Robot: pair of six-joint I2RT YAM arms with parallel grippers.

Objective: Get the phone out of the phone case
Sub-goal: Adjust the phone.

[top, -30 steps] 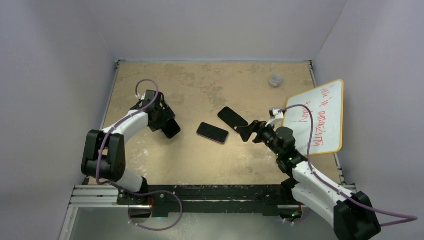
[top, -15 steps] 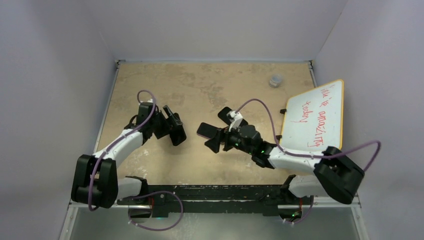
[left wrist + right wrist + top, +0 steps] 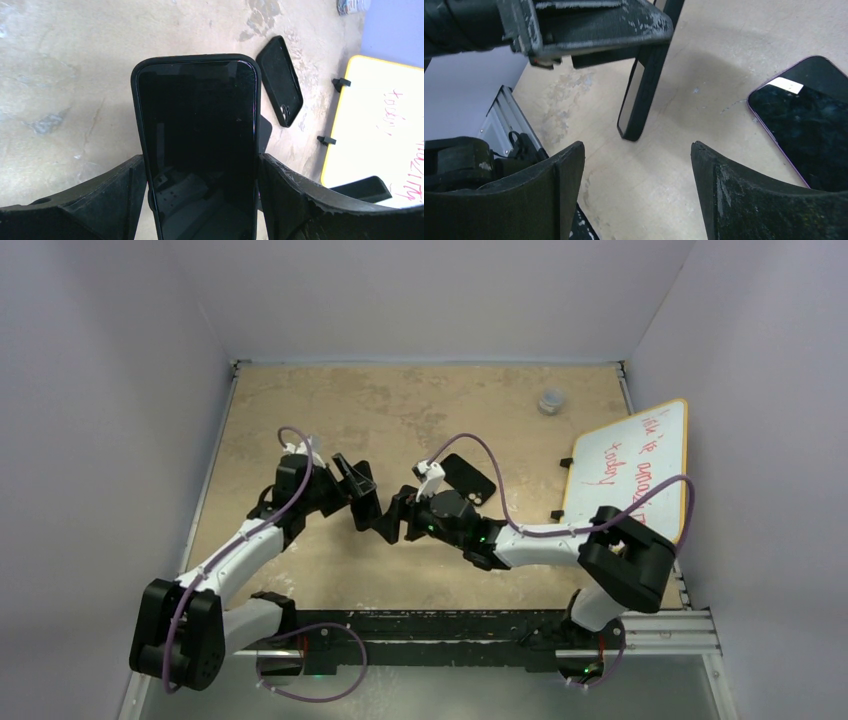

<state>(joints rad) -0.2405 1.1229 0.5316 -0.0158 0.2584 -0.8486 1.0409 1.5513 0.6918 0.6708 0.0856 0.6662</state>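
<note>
1. While the left arm (image 3: 235, 550) reaches in from the left side of the sandy surface (image 3: 300, 400), its left claw (image 3: 200, 165) is closed on a phone (image 3: 197, 115), with one finger pressed against each long side.
2. That phone sits inside its black phone case (image 3: 195, 58). The rim wraps the dark screen all round, and the screen faces the left wrist camera.
3. From the right wrist view, the cased phone shows edge-on, hanging down from the left claw with its lower end near the surface. Whether it touches cannot be told.
4. Just right of it, the right claw (image 3: 636, 150) gapes wide and holds nothing. The phone's lower end shows in the gap ahead of its two fingers (image 3: 559, 195), clear of both.
5. The right arm (image 3: 560, 535) lies stretched leftward across the middle of the surface.
6. A bare phone (image 3: 806, 120) with a purple edge lies flat, screen up, just right of the right claw.
7. An empty case (image 3: 282, 82), black, lies flat farther back with its hollow side up, apart from both claws.
8. A small round container (image 3: 551, 400) stands near the far right corner.
9. A whiteboard (image 3: 630, 475) with an orange frame and red handwriting occupies the right edge.
</note>
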